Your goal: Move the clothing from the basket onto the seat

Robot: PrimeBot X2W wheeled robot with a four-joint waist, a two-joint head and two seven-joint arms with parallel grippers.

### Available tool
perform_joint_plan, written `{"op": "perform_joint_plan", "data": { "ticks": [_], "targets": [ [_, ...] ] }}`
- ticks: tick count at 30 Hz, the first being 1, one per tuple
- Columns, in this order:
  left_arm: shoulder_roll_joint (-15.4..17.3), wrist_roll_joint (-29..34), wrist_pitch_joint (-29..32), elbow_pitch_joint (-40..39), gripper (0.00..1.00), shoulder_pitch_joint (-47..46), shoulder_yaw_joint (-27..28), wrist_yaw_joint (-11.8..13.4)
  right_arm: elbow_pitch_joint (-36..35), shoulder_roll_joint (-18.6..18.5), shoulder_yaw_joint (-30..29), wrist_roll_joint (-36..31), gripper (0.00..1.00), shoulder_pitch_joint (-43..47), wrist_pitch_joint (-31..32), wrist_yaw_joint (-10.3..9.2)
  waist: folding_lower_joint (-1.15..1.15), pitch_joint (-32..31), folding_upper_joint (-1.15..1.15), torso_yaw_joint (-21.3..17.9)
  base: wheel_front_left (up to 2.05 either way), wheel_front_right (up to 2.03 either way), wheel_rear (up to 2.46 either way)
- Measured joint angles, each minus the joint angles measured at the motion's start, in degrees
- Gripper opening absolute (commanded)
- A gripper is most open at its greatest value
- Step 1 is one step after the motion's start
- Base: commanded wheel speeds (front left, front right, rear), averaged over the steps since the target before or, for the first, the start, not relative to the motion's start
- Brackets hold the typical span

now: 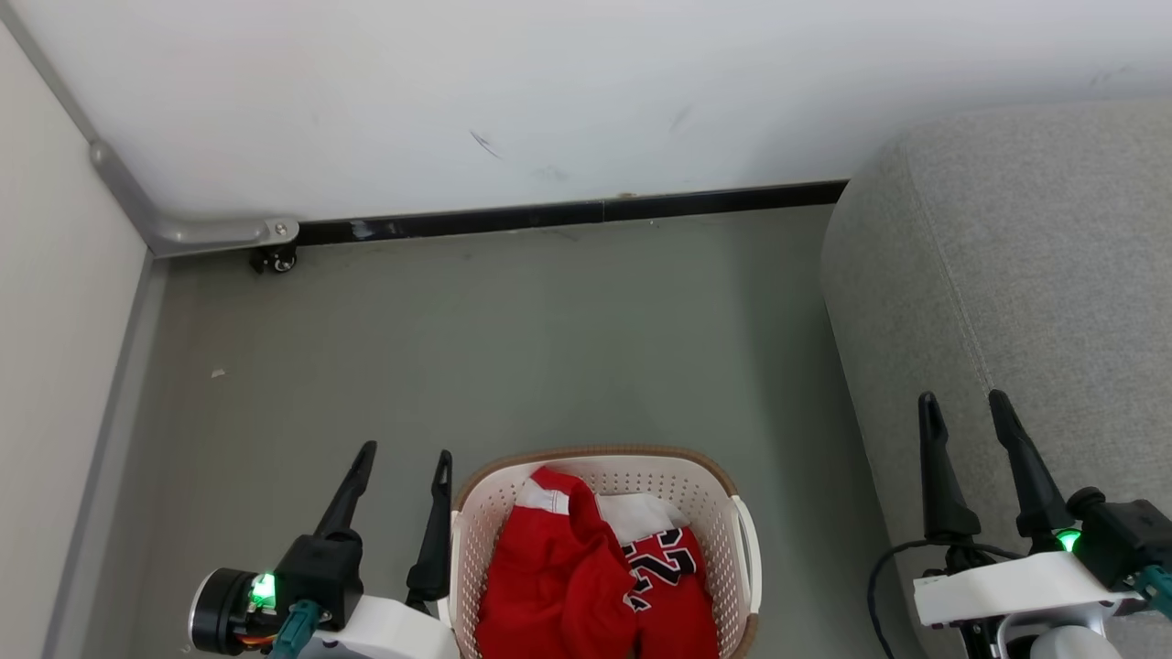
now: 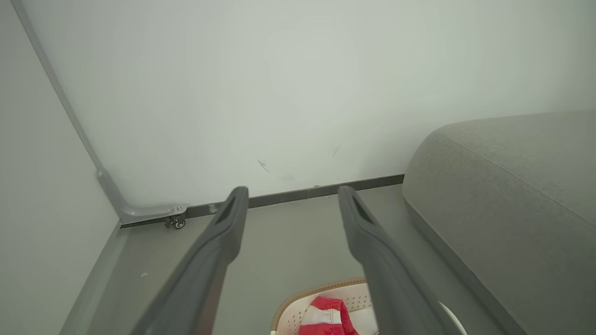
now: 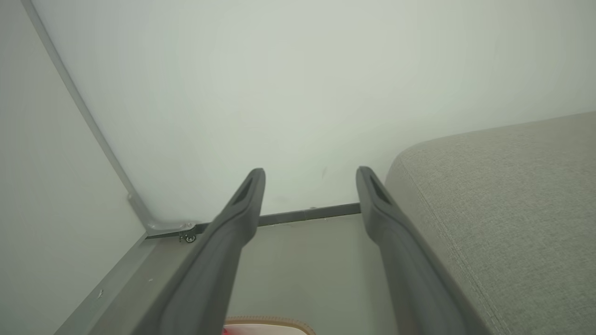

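Basket (image 1: 641, 476) near end cut off at my 6 o'clock edge. Clothing (image 1: 549, 577) bunched up, number half hidden in folds. Seat (image 1: 1053, 275) runs off view at 3 o'clock.

Red clothing (image 1: 586, 577) crumpled in cream basket (image 1: 481, 540); grey seat (image 1: 1025, 302) beside.

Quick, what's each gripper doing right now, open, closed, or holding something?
Left gripper: open, holding nothing.
Right gripper: open, holding nothing.
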Motion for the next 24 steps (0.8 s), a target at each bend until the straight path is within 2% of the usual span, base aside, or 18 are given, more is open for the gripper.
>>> {"op": "perform_joint_plan", "data": {
  "ticks": [13, 24],
  "targets": [
    [0.22, 0.92, 0.00, 4.33, 1.00, -4.65, -1.14, -1.44, -4.03, 0.00, -2.21, 0.05, 1.00, -0.09, -0.01, 0.00, 0.00, 5.18, 0.00, -1.43, 0.00, 0.00, 0.00],
    [0.22, 2.00, 0.00, 7.12, 1.00, -8.47, -1.51, -1.51, -7.19, 0.00, -2.41, 0.10, 1.00, -2.51, -0.01, 0.00, 0.00, 10.55, 0.00, -3.19, 0.00, 0.00, 0.00]
  ]
}}
